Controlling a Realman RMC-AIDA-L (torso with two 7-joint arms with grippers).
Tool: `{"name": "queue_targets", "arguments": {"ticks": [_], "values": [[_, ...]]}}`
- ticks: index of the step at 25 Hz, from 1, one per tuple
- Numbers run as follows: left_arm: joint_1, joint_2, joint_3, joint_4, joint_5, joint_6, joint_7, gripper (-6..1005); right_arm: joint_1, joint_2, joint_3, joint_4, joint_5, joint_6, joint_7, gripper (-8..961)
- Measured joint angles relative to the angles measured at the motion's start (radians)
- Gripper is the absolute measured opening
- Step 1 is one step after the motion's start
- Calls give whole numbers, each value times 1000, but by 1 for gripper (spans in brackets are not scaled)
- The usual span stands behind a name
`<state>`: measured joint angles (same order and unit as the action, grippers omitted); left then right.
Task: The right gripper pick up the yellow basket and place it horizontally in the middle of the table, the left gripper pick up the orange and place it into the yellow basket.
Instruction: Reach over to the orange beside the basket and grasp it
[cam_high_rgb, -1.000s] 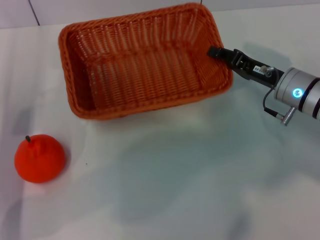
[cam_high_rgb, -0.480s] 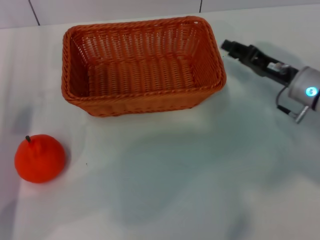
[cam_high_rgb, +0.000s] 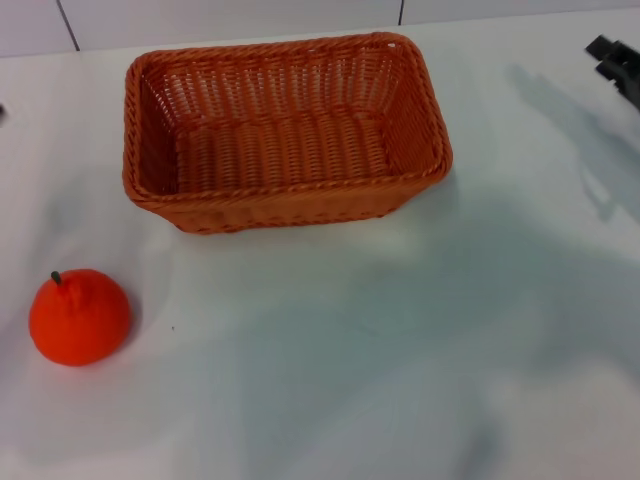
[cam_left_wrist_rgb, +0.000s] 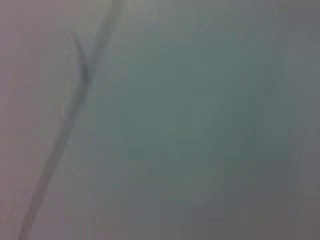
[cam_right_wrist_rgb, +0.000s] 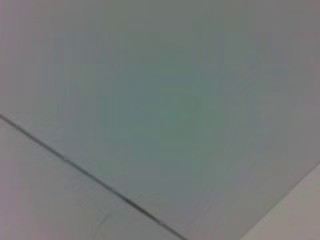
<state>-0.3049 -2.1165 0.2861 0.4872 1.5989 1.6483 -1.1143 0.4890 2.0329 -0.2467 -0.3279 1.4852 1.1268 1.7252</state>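
Note:
The yellow basket (cam_high_rgb: 285, 135), an orange-brown woven wicker one, rests flat and lengthwise across the far middle of the white table (cam_high_rgb: 380, 340), and it holds nothing. The orange (cam_high_rgb: 79, 316), with its dark stem up, sits on the table at the near left, well apart from the basket. Only the black tip of my right gripper (cam_high_rgb: 618, 62) shows at the far right edge, away from the basket, its fingers apart and empty. The left gripper's blurred tip just shows at the left edge of the head view. Both wrist views show only a pale surface with thin lines.
The table's far edge meets a pale tiled wall (cam_high_rgb: 220, 18) just behind the basket. Bare table surface lies between the orange and the basket and across the near right.
My right gripper has let go of the basket's right rim and pulled back to the right edge of the head view. The basket settled flat and straight. The orange has not moved.

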Motion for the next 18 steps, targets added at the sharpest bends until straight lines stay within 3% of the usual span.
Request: {"name": "queue_targets", "arguments": {"ticks": [7,18], "values": [[55,-8,-29,81,245,25,-13,857,20,-9,31,-7,0,-19,-1,422],[103,-22,-83,93,398,-14,56,856,71,7,38,2,1,-56,-9,421]]}}
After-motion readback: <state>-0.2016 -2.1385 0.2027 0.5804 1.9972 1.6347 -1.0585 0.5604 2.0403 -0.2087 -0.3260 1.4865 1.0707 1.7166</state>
